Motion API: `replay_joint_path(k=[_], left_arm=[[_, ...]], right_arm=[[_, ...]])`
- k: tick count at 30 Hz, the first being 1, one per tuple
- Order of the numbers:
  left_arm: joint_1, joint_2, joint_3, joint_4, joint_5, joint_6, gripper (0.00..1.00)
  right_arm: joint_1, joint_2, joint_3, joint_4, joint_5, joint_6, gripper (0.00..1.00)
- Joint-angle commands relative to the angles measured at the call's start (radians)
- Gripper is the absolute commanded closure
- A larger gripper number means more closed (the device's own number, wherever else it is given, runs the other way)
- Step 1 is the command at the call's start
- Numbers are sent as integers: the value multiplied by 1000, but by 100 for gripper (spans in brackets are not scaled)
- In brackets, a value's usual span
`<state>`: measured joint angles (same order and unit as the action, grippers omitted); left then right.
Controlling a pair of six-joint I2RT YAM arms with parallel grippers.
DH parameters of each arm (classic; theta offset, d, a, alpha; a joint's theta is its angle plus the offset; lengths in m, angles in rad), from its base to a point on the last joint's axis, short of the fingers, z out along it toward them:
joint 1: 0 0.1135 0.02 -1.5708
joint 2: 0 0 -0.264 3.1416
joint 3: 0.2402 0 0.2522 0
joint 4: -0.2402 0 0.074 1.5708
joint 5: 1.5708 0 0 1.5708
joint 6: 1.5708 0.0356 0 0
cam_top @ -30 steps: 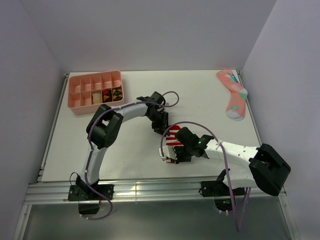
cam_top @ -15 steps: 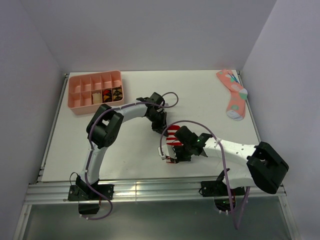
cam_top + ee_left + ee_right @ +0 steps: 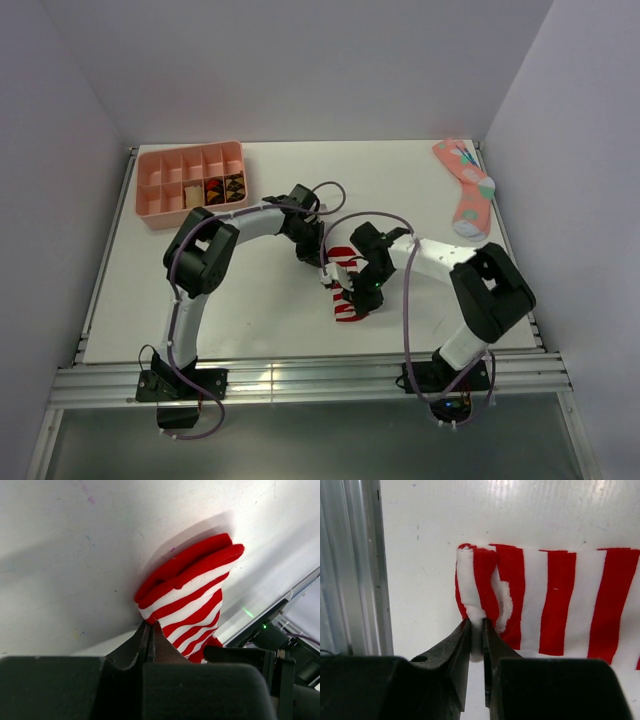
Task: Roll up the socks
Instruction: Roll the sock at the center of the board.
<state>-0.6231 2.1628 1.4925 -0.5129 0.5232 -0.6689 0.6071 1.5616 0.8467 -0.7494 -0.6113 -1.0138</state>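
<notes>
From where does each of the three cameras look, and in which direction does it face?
Top: above and behind the robot, looking down at the table; left arm and right arm show.
Left wrist: on the left gripper, facing along its shut fingers to the striped sock.
Right wrist: on the right gripper, facing down at the sock's folded edge.
Shared: all three show the striped sock, pinched by both grippers.

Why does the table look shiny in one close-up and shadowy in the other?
Right wrist view: light glares off the glossy table near the top edge. Left wrist view: the striped sock throws a soft shadow onto the table. Top view: even light, faint shadows.
</notes>
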Motion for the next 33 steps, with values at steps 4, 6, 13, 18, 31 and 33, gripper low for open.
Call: replay_joint_path(k=[4, 6, 13, 18, 31, 33], left_arm=[[23, -46, -69, 66, -172, -1, 100], [22, -66, -95, 94, -178, -8, 100], [17, -126, -205, 215, -189, -61, 100], [6, -184, -303, 299, -236, -110, 100], [-10, -232, -485, 542, -263, -215, 100], [-12, -230, -511, 609, -252, -218, 97]], right_arm=[[-89, 216, 166, -302, -100, -89, 81], [-104, 291, 227, -335, -107, -97, 81], [-127, 451, 363, -401, -127, -28, 81], [-127, 511, 413, -329, -70, 96, 81], [-132, 572, 480, -318, -60, 195, 81], [-130, 584, 479, -311, -53, 207, 81]])
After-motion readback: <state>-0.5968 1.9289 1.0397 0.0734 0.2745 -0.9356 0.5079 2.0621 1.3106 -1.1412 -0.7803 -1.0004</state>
